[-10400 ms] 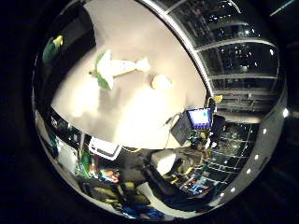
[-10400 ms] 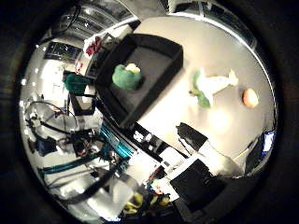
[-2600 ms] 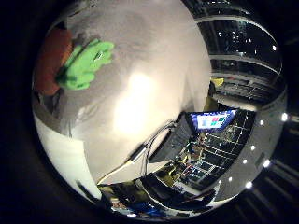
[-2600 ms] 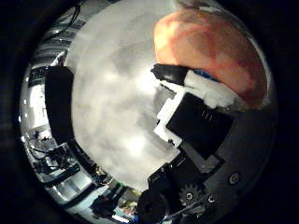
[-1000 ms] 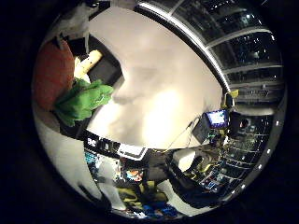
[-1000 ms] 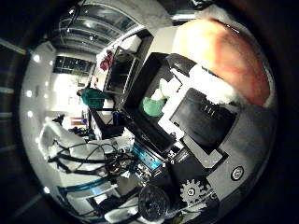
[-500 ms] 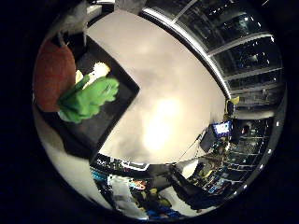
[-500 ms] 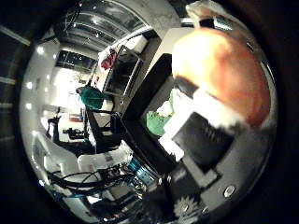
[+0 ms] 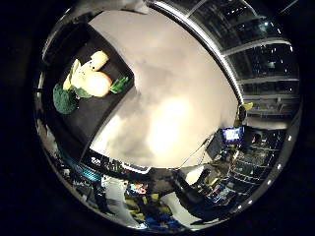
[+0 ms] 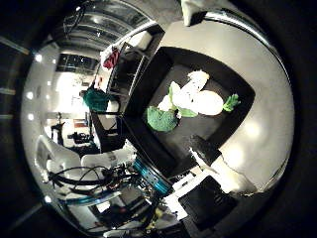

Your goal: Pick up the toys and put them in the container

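Note:
The black container stands on the white table below my palm. Three toys lie together in it: a round dark green toy, a white toy with pale green leaves, and an orange toy with a green leafy top. My right hand hovers above the container and holds nothing. One of its fingers reaches in over the container's near wall without touching the toys. The hand looks open.
The container sits near a corner of the table, with the table's edges close on two sides. Beyond the edge are white chairs, a rack and a lit monitor.
The orange toy with the green top was held against my palm; now it lies in the container beside the other two toys. My fingers have let go and the hand has drawn back.

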Controlling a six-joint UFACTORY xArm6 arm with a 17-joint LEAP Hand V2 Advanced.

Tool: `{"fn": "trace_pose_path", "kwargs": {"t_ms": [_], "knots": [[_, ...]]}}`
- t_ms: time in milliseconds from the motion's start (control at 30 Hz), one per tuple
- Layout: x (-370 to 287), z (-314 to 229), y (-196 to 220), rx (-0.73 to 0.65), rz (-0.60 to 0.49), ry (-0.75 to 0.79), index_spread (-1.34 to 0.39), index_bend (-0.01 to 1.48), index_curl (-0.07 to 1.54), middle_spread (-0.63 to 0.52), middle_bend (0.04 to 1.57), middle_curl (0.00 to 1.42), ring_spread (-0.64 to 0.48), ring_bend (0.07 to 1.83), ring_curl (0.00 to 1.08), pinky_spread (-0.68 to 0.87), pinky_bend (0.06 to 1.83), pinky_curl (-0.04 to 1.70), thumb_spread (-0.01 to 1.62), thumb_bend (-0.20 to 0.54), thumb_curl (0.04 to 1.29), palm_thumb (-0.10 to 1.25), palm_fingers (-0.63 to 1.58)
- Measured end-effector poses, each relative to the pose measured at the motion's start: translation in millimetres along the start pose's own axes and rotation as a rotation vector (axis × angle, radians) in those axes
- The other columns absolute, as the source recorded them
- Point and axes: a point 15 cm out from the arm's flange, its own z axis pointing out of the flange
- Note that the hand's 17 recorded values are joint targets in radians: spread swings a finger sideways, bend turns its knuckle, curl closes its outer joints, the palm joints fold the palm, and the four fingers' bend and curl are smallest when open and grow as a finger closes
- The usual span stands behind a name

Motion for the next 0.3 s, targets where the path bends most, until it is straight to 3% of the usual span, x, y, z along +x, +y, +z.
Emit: {"fn": "trace_pose_path", "kwargs": {"t_ms": [300], "knots": [[-1.3, -28.8, 37.4, -0.049, 0.019, -0.022, -0.51, 0.25, 0.35, 0.05, 0.18, 0.28, 0.23, 0.31, 0.19, 0.49, 0.59, 0.27, 0.98, -0.024, 0.47, 0.82, 0.08]]}}
